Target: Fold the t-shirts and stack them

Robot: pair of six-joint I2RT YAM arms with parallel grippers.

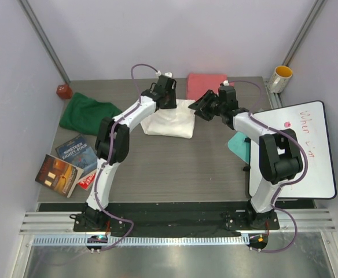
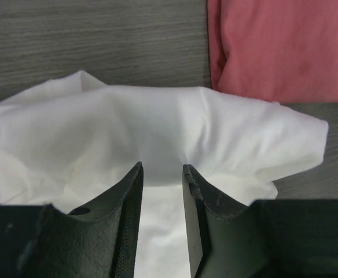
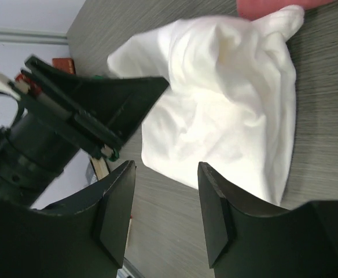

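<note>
The white t-shirt [image 1: 170, 120] lies near the far middle of the table [image 1: 175, 174], in a soft, lumpy bundle with wavy edges. The coral-pink t-shirt [image 2: 279, 46] sits folded just behind it, so close that I cannot tell if they touch. The dark green t-shirt [image 1: 87, 113] is well apart, in a heap on the far left. The left gripper [image 2: 162, 185] hangs right over the white shirt with its jaws partly open. White cloth shows through the gap, but nothing looks pinched. The right gripper [image 3: 166, 171] is beside the shirt's far right corner. Its jaws stand wide and hold nothing, and the white shirt's edge and bare table show between them. I think the step in hand is tidying the white shirt's fold, and the fold looks only half good. To do it well, each gripper should go low to its own side and pinch all the layers at the edge, not just the top one. Then both should lift and move together, at the same speed, so the cloth stays flat. The two grippers are close to each other here, so they need to keep to their own sides. The pink shirt is very near too, and a careless pull could drag it along.
</note>
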